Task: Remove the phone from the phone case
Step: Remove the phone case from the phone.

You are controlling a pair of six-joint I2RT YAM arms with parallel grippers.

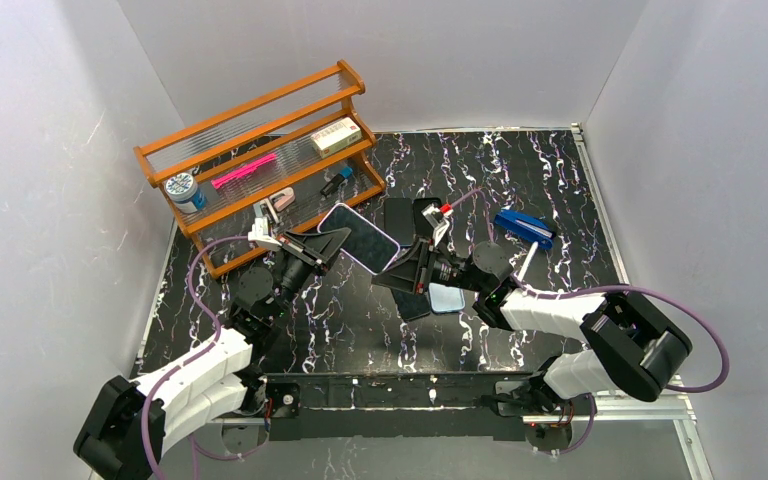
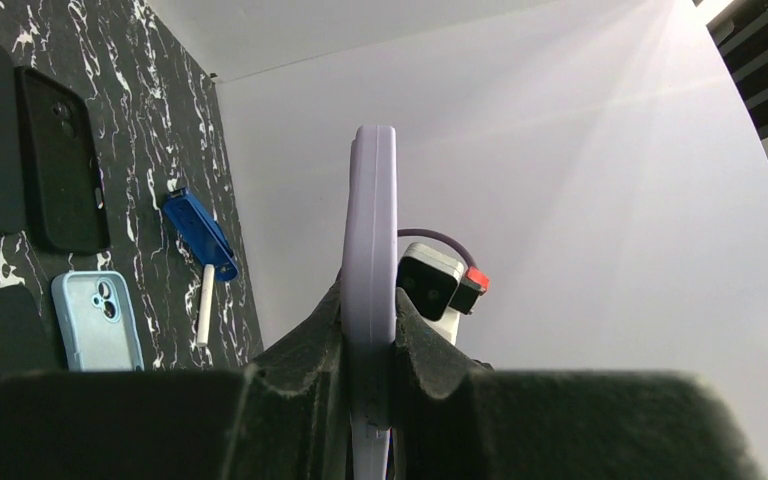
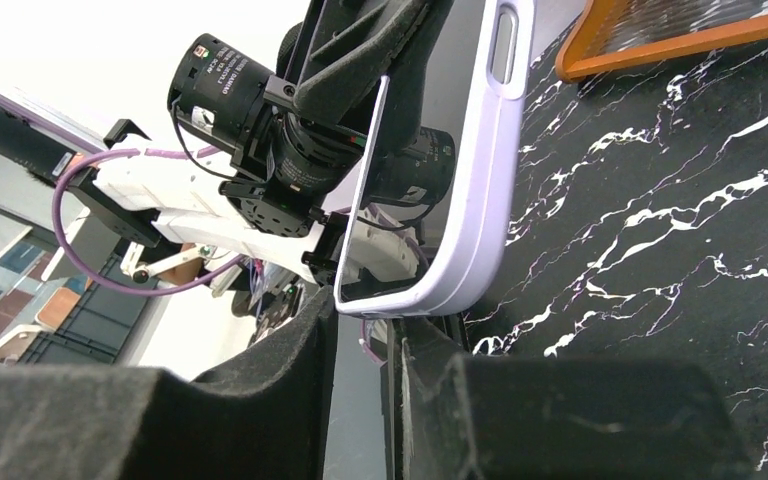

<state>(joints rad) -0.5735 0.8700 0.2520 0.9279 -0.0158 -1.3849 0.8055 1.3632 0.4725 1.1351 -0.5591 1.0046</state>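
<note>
A phone in a lavender case [image 1: 360,237] is held up off the black marbled table, screen facing up. My left gripper [image 1: 334,242] is shut on its left edge. In the left wrist view the case [image 2: 372,220] stands edge-on, pinched between the two pads [image 2: 370,305]. My right gripper [image 1: 402,266] is at the phone's opposite corner. In the right wrist view the case's [image 3: 480,180] rounded end sits right at my fingertips [image 3: 365,318]. One tip lies by the screen [image 3: 410,170] side and one by the back. A narrow gap still shows between the jaws.
An orange wooden rack [image 1: 260,150] with small items stands at the back left. A blue stapler [image 1: 525,228] and a white pen [image 1: 526,262] lie to the right. A light-blue cased phone [image 1: 447,298] and dark phones [image 1: 398,215] lie under the right arm.
</note>
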